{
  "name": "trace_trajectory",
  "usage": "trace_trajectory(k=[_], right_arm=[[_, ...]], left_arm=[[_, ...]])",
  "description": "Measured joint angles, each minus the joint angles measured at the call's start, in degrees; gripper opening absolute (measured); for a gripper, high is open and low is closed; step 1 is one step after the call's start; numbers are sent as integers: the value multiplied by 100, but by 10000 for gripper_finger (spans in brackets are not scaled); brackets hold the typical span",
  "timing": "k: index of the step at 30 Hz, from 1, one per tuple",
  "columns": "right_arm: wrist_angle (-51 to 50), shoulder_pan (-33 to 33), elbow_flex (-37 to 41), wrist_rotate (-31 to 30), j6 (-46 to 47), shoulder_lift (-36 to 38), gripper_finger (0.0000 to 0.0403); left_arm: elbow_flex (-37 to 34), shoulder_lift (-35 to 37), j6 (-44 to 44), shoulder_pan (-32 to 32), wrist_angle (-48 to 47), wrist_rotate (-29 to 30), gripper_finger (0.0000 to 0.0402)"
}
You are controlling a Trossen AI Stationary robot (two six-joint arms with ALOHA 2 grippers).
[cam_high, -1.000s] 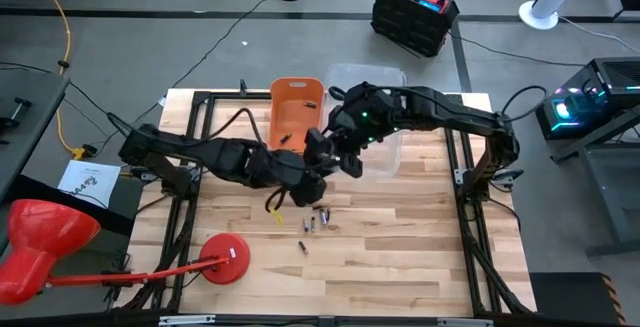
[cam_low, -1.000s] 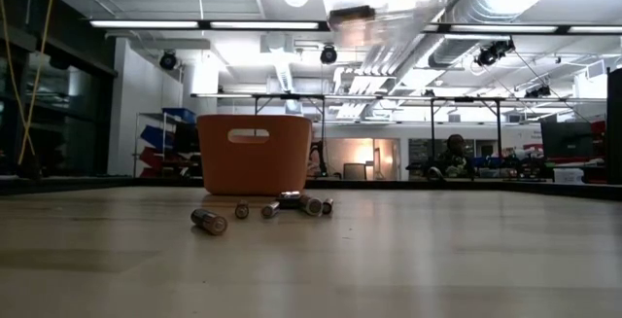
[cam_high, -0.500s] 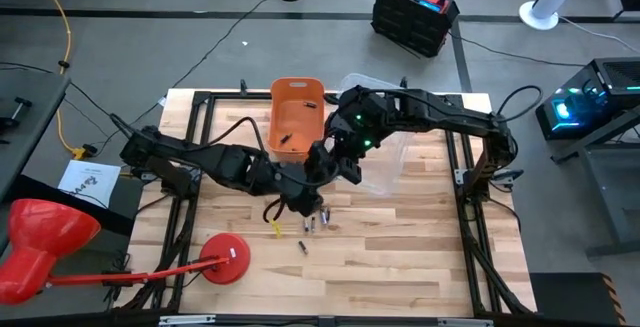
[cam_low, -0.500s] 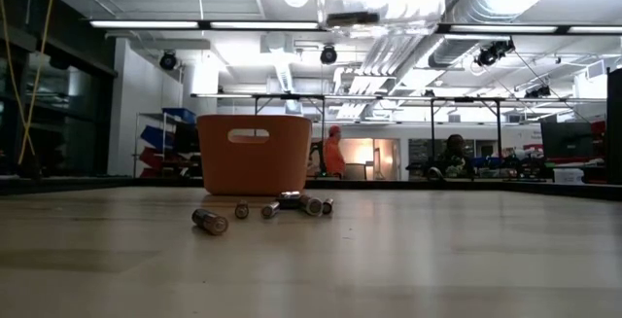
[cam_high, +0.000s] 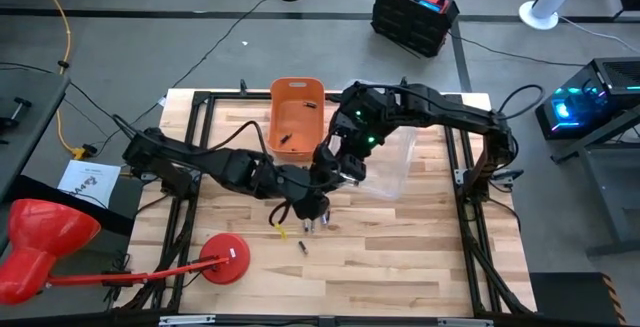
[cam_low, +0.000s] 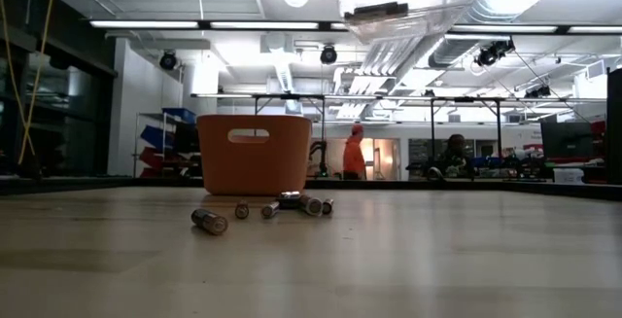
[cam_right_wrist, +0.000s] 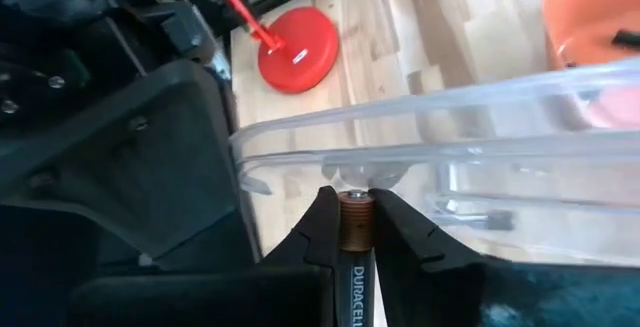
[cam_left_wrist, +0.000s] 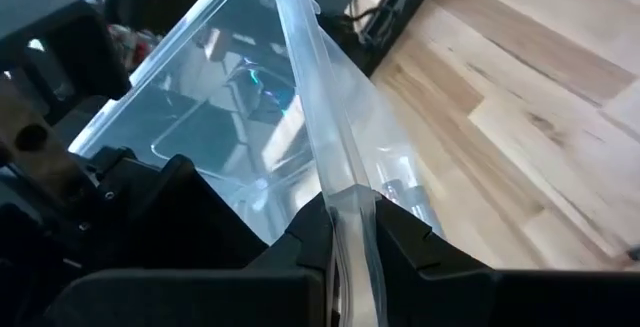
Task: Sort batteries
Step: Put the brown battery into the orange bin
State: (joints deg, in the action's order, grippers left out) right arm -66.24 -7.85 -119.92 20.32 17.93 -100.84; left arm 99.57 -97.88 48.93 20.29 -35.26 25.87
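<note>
A clear plastic bin [cam_high: 392,162] is lifted and tilted above the table's middle; the low view shows it high up [cam_low: 408,2]. My left gripper [cam_left_wrist: 345,202] is shut on its rim. My right gripper [cam_right_wrist: 355,202], beside the bin's left edge [cam_high: 338,159], is shut on a Duracell battery [cam_right_wrist: 356,229]. Several small batteries [cam_high: 307,224] lie on their sides on the wood near the table's middle; in the low view, one battery [cam_low: 209,222] lies apart from that group [cam_low: 296,203]. An orange bin [cam_high: 296,112] stands at the far edge with two batteries inside. My left gripper pinches the clear bin's rim [cam_left_wrist: 340,179] between its two fingers, one on each side of the wall. The bin is lifted clear of the table and tilted. My right gripper pinches the battery between its fingers, the battery lying along them. Its coppery end [cam_right_wrist: 355,209] points forward toward the bin's rim. It is lifted clear.
A red disc with a long red stem [cam_high: 225,259] lies near the table's near left corner. Black frame rails [cam_high: 470,182] run along the table's left and right sides. Bare wood [cam_high: 400,257] lies toward the near right. A person in orange [cam_low: 355,158] walks far behind.
The clear bin has come from the far edge toward the table's middle, tipping as it went, and stays lifted. My left gripper has moved toward the near edge, over the loose batteries. My right gripper has stayed beside the bin's edge.
</note>
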Motion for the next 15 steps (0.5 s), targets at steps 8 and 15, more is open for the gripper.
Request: trace_trajectory(k=[8,15], right_arm=[[-138,-21,-2,-235,123,-9,20],[479,-20,13,-310,55,13,20]], left_arm=[[84,-19,335,4,557,280,29],[370,118,-962,26,-656,98,29]])
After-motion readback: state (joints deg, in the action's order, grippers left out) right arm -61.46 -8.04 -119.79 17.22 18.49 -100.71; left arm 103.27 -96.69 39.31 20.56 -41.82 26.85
